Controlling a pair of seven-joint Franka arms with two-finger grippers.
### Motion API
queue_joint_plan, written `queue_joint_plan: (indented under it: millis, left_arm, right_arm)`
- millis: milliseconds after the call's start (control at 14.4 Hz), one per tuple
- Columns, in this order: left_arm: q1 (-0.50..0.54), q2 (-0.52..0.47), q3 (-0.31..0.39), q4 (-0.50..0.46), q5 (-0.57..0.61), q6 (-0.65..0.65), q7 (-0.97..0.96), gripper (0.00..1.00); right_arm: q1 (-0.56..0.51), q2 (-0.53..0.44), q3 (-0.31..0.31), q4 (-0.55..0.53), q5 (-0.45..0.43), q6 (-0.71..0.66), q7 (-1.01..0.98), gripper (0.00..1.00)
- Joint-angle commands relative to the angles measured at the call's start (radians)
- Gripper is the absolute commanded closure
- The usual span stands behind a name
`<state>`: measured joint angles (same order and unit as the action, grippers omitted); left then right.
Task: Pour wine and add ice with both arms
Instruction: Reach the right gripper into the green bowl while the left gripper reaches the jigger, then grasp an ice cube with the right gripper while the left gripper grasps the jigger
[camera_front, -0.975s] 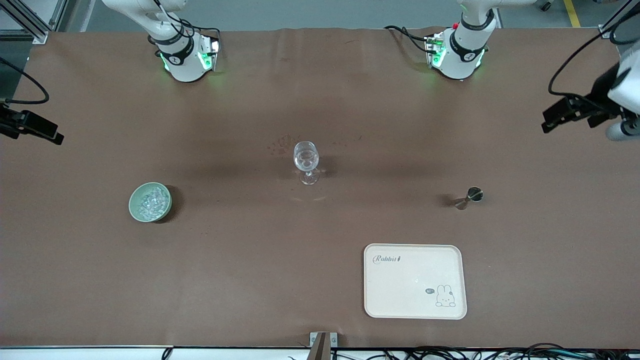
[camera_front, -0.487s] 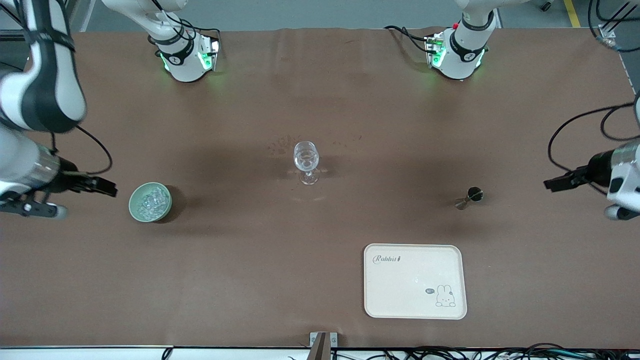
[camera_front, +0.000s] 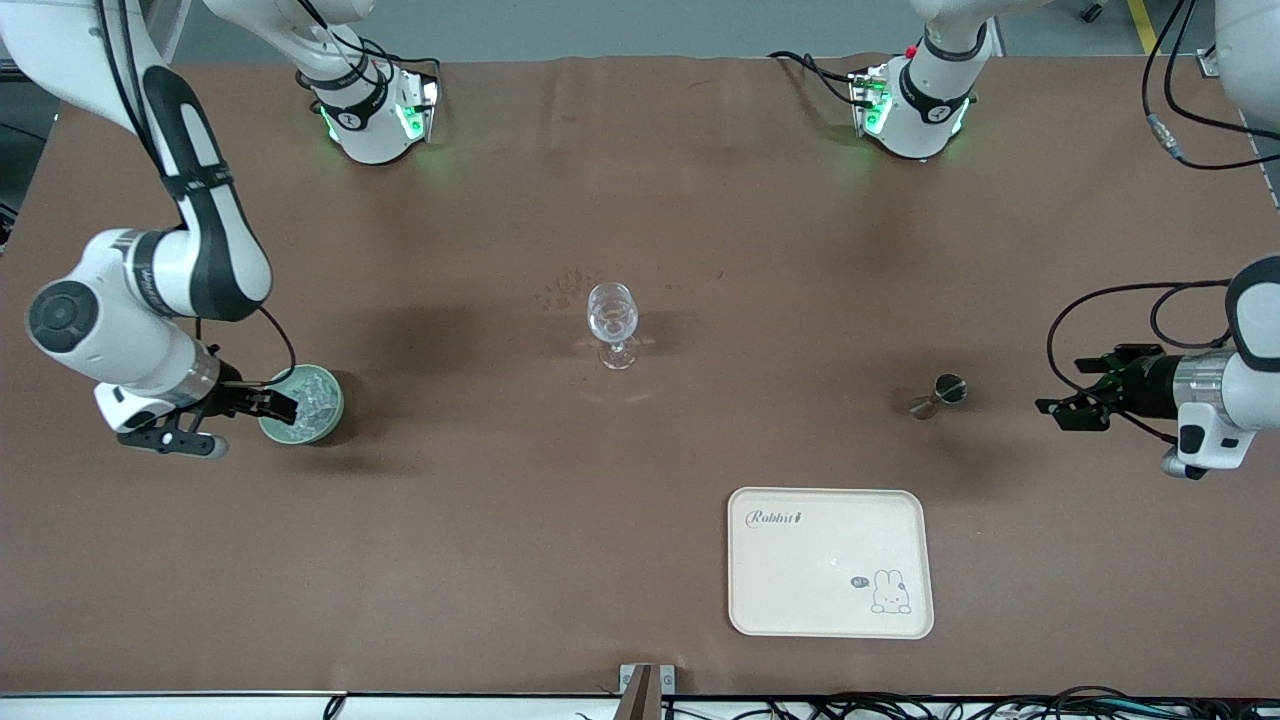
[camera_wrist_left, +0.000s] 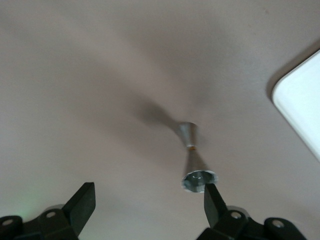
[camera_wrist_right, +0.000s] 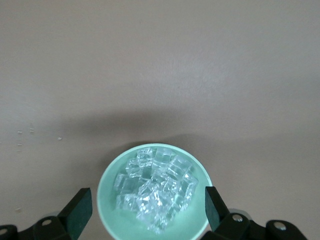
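So my right gripper (camera_front: 278, 404) is coming down, still well above the pale green bowl (camera_wrist_right: 152, 197), fingers (camera_wrist_right: 77, 209) spread wide but not yet around its rim, not touching it and holding nothing. The ice (camera_wrist_right: 156, 187) is heaped in the bowl, below my jaws and ahead of them.

My left gripper (camera_front: 1062, 412) hangs over the table at the left arm's end, also wide open and empty. The little metal jigger (camera_wrist_left: 194, 160) stands on the table well below my fingertips (camera_wrist_left: 214, 199), apart from them.

The stemmed glass (camera_front: 612, 323) stands mid-table, well apart from both grippers. Can't honestly make out the wine anywhere. The cream tray (camera_front: 830, 562) sits off to one side of my left jaws.
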<state>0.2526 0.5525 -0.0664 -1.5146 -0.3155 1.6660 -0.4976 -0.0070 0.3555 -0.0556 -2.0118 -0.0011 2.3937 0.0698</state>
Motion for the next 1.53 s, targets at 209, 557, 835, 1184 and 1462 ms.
queue_joint_plan:
  millis: [209,557,835,1184,1462]
  left_arm:
    - [0.048,0.165,-0.007,0.047,-0.296,0.000,-0.130,0.06]
    - [0.048,0.247,-0.007,0.047,-0.375,0.000,-0.142,0.06]
    - [0.060,0.274,-0.007,0.044,-0.434,0.000,-0.136,0.06]
    - [0.060,0.314,-0.007,0.033,-0.471,-0.003,-0.145,0.10]
    - [0.077,0.328,-0.012,0.024,-0.471,-0.047,-0.130,0.12]
  right_arm:
    - [-0.008,0.028,0.002,-0.048,-0.002,0.058,-0.027,0.13]
    - [0.001,0.037,0.002,-0.084,-0.002,0.084,-0.025,0.23]
    - [0.001,0.036,0.003,-0.097,0.000,0.075,-0.024,0.29]
    - [0.002,0.036,0.003,-0.097,0.000,0.071,-0.019,0.36]
    - [0.009,0.036,0.003,-0.097,0.000,0.071,-0.013,0.47]
